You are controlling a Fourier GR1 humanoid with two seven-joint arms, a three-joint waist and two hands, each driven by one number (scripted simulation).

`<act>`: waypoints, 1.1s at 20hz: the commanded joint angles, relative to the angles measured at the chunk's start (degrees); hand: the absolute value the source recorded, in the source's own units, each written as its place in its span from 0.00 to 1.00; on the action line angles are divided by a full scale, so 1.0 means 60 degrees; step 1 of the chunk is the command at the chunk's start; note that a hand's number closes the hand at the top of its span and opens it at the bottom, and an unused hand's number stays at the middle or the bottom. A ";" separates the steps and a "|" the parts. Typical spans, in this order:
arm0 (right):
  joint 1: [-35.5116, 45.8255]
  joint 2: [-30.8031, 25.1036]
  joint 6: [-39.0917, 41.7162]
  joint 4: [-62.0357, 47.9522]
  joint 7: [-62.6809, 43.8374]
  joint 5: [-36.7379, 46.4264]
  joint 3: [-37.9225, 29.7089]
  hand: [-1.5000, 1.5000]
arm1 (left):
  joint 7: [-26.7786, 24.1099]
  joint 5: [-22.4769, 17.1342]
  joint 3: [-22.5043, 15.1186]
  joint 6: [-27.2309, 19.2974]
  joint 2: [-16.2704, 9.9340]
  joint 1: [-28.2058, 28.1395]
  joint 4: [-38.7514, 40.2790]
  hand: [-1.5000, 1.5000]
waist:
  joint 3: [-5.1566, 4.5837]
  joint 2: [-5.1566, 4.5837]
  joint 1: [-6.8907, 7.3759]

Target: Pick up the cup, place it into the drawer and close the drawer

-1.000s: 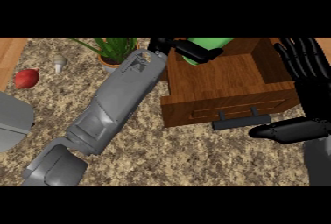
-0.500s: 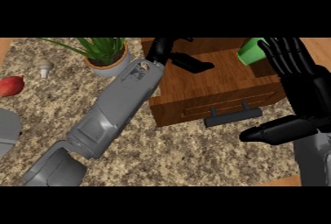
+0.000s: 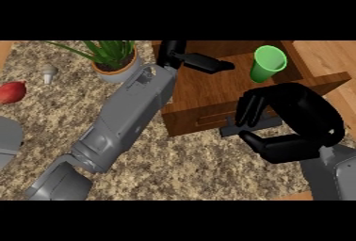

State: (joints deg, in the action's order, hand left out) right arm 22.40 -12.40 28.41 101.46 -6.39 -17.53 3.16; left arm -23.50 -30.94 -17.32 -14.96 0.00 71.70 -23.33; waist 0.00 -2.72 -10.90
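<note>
The green cup (image 3: 268, 62) stands upright inside the open wooden drawer (image 3: 208, 94), near its far right corner. No hand touches it. My left hand (image 3: 191, 60) hovers over the drawer's far left part, open, its fingers straight and pointing right toward the cup, a clear gap away from it. Low at the right, my right hand (image 3: 295, 123) has its fingers curled in front of the drawer's face. It covers part of the dark handle (image 3: 230, 130), and I cannot tell whether it clasps the handle.
A potted plant (image 3: 111, 60) stands just left of the drawer, against my left forearm. Further left on the speckled counter (image 3: 181, 164) lie a small pale bulb (image 3: 49, 72), a red fruit (image 3: 12, 92) and a grey object (image 3: 7, 139) at the edge.
My left hand has let go of the cup, which now stands in the drawer. My right hand came down from the far right and curled at the drawer's front.
</note>
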 commanded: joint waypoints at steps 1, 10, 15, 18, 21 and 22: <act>-0.0056 -0.0846 0.1220 -0.0072 -0.0649 0.0187 0.0823 1.00 | -0.0473 -0.0715 0.0205 -0.0420 0.0000 0.0092 -0.0237 0.00 | -0.0008 0.0132 0.0228; -0.0558 -0.1882 0.0809 0.0029 -0.0230 0.4223 0.1575 0.00 | -0.0820 -0.1187 0.0277 -0.0606 0.0000 0.0085 0.0070 0.00 | 0.0013 0.0304 0.1252; -0.0837 -0.1301 -0.0477 -0.1956 0.0658 0.6052 0.2226 0.00 | -0.1370 -0.1193 0.0464 -0.0126 0.0000 -0.0552 -0.0257 0.00 | 0.0009 0.0378 0.1852; -0.0536 -0.1278 -0.0858 -0.3861 0.1466 0.6955 0.2643 0.00 | -0.1144 -0.1351 0.0649 0.0105 -0.0129 -0.0577 -0.0288 0.00 | 0.0018 0.0308 0.2099; 0.0038 -0.1073 -0.1013 -0.5221 0.2120 0.7496 0.3000 0.00 | -0.1402 -0.1288 0.0652 0.0639 -0.0562 -0.1320 -0.0670 0.00 | 0.0012 0.0363 0.2209; 0.0175 -0.0906 -0.1344 -0.5917 0.2374 0.7802 0.3099 0.00 | -0.1596 -0.1298 0.0694 0.0712 -0.0536 -0.1460 -0.0707 0.00 | 0.0015 0.0335 0.2241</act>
State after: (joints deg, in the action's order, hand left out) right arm 20.37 -19.32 23.58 77.60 2.96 23.70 19.61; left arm -31.55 -38.60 -13.75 -12.85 -2.01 65.85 -26.01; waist 0.06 -0.63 1.11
